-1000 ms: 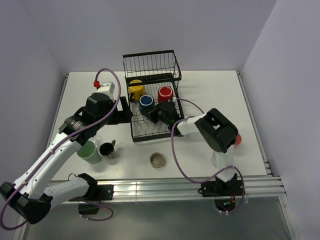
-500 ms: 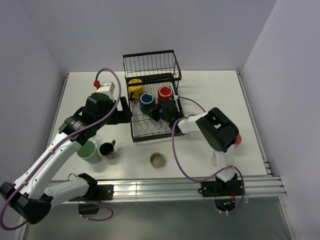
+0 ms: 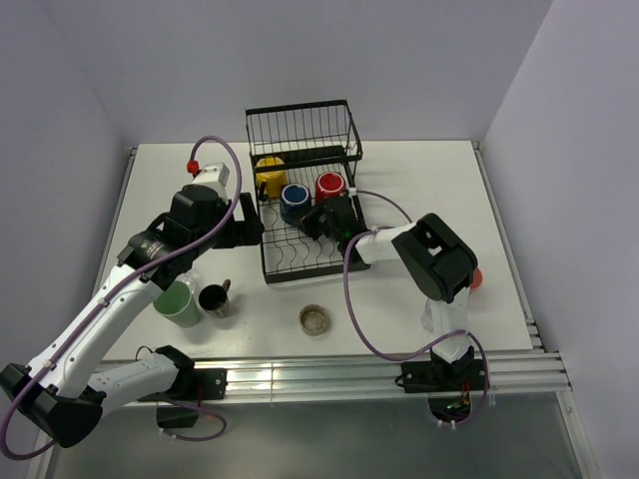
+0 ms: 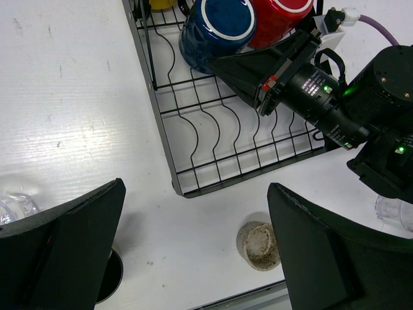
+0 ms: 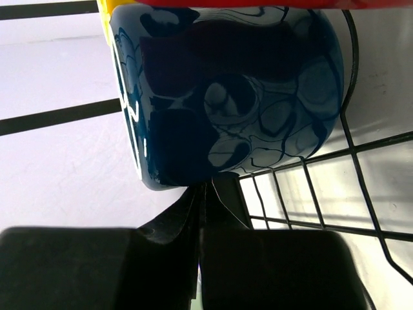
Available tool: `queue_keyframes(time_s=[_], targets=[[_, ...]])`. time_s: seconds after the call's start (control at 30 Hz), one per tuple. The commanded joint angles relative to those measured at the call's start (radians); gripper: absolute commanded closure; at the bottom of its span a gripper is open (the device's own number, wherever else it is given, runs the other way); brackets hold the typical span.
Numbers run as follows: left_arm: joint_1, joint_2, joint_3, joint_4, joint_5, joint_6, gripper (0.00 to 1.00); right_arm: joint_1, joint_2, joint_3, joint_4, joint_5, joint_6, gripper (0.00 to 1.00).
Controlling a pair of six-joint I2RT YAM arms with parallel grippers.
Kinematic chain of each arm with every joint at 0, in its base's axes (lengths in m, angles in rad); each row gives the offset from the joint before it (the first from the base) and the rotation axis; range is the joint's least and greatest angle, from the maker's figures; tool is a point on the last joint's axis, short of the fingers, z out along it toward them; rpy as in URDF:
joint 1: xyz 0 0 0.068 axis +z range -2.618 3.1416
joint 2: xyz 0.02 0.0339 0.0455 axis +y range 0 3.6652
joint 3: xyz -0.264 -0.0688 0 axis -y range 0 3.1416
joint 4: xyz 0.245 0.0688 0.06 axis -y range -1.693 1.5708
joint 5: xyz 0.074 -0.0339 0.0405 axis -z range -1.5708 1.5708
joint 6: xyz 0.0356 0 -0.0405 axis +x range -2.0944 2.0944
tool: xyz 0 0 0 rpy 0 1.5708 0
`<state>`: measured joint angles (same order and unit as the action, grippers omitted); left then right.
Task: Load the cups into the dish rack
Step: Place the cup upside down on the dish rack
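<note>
Crockery at risk: the navy mug (image 5: 226,90) sits in the dish rack (image 3: 300,128) beside the yellow mug (image 3: 270,178) and the red mug (image 3: 330,187). The right fingers (image 5: 129,258) are pressed together with nothing seen between them, their tip at the navy mug's lower edge (touching or just short of it, the wrist view cannot settle). A push from there could, on this reading, shove the navy mug into its neighbours or tip it on the wavy wires. The left fingers (image 4: 71,245) hang spread wide and empty above the tabletop (image 4: 64,97), by the rack's near corner. Outside the rack wait the green tumbler (image 3: 180,302), the black mug (image 3: 213,299), the low brownish glass (image 3: 315,319) and a clear glass (image 4: 395,212) near the right arm's base. A careless swing as that arm backs out could topple the clear glass. A wide descent by the left fingers on the black mug could clip the green tumbler just beside it.
</note>
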<state>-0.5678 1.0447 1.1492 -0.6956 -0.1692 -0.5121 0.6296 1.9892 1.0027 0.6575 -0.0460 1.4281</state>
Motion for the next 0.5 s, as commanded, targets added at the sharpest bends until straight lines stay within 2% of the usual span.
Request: queue_keyframes(time_s=[0.0,0.47], targets=[[0.005,-0.003,0.012,0.030,0.011,0.018,0.01,-0.019,0.019,0.047,-0.007,0.031,-0.027,1.00],[0.006,-0.006,0.012,0.022,0.008,0.020,0.01,-0.041,0.033,0.079,-0.027,0.035,-0.058,1.00]])
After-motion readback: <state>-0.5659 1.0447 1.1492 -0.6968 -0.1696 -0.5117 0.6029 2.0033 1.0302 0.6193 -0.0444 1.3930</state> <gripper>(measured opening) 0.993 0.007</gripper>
